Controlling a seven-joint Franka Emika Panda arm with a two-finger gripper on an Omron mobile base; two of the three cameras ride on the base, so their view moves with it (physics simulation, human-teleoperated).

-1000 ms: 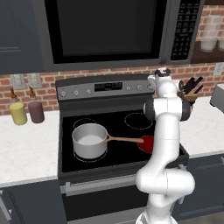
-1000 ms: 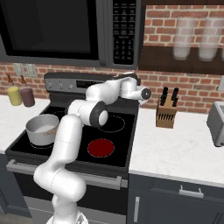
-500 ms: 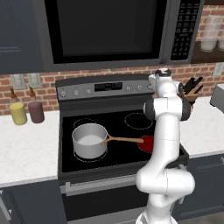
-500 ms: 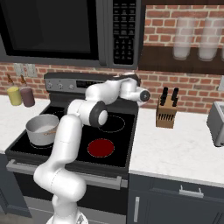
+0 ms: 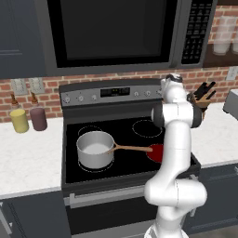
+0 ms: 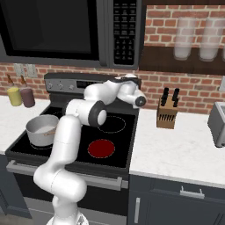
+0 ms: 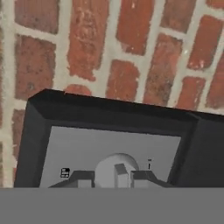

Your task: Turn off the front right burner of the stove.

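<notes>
The stove is a black glass-top range with a steel back panel. Its front right burner glows solid red. My gripper reaches the right end of the back panel. In the hand view the gripper is open around a round grey knob, whose ridge stands between the two fingertips. From the left base view the arm's own white links hide the fingers and the knob.
A steel saucepan sits on the front left zone, its wooden handle pointing at the red burner. A knife block and a toaster stand on the right counter, two bottles on the left. A microwave hangs overhead.
</notes>
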